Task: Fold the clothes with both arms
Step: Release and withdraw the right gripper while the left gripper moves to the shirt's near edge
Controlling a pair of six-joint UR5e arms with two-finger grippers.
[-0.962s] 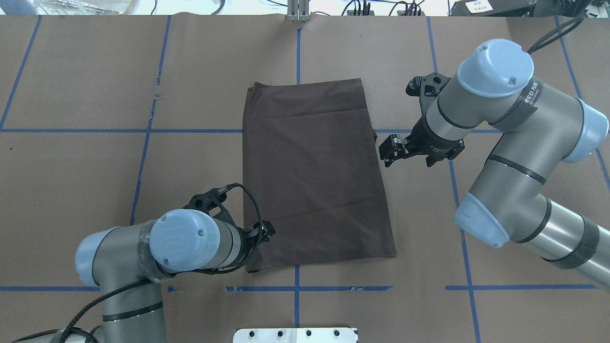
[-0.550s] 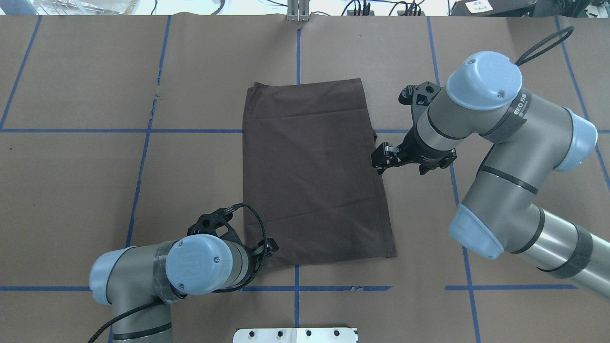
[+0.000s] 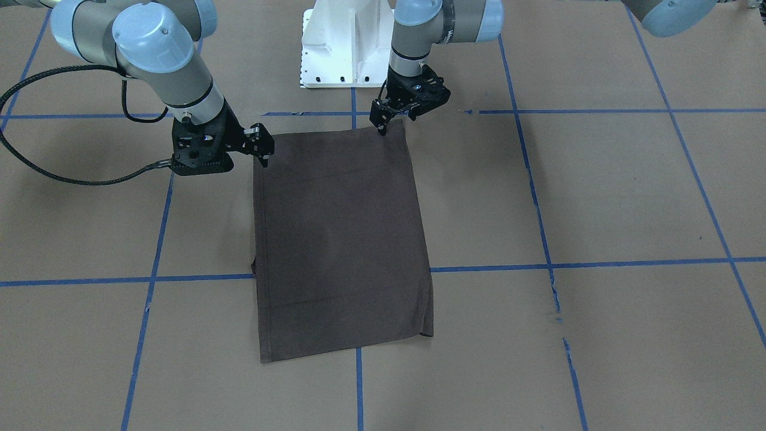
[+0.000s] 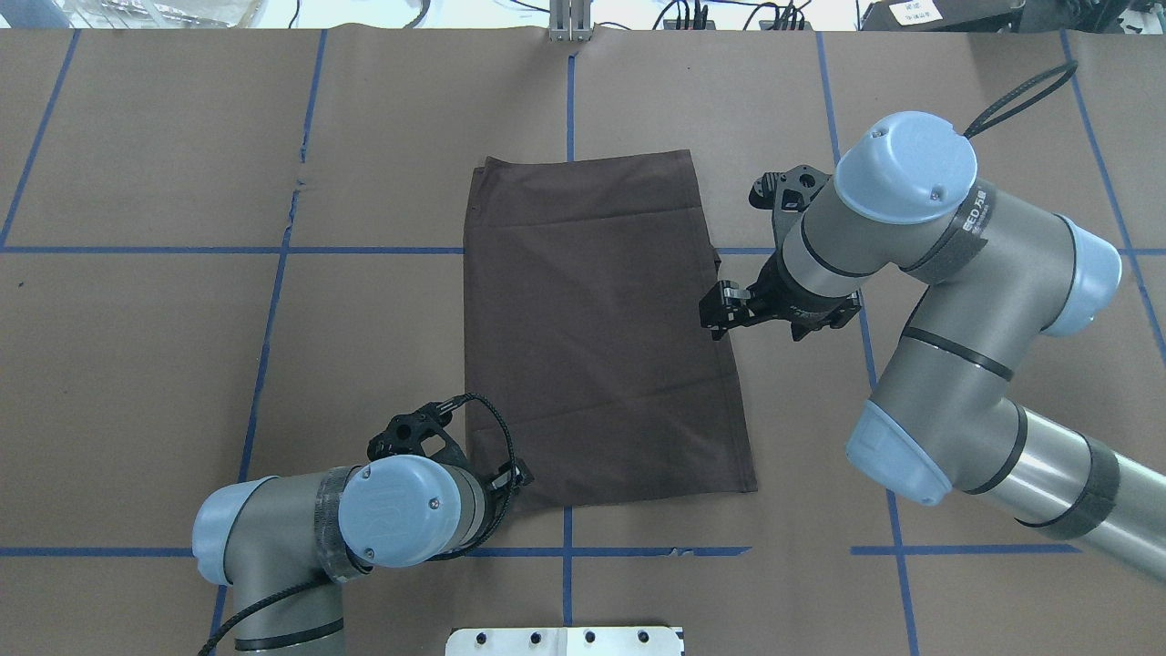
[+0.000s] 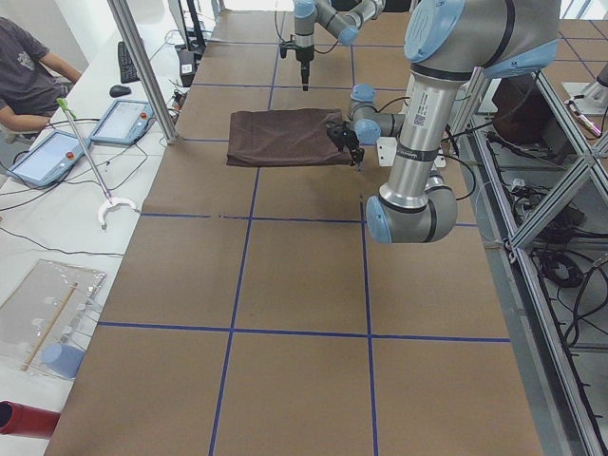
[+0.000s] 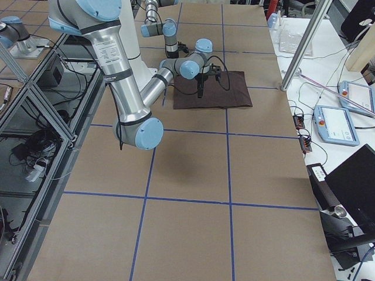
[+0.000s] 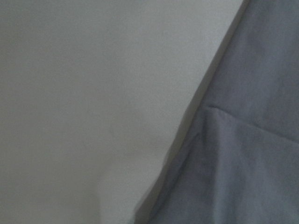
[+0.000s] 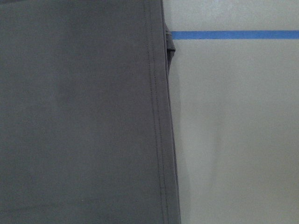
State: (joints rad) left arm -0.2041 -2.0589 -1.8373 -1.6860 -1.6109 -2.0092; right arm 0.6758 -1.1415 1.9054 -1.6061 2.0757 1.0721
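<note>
A smooth brown T-shirt [image 4: 601, 328], folded rectangular, was laid flat on the bench [image 4: 182, 364], left hand [image 4: 517, 477] at one corner, right hand [image 4: 715, 314] at its stitched edge; both hands were open wide.

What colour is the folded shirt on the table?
Dark grey-brown folded T-shirt, plain; overhead view shows it best.

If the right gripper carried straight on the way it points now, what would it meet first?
Probably the T-shirt, at its right-side hem: the right gripper points down over that edge, bare table paper just beside. Height unclear.
</note>
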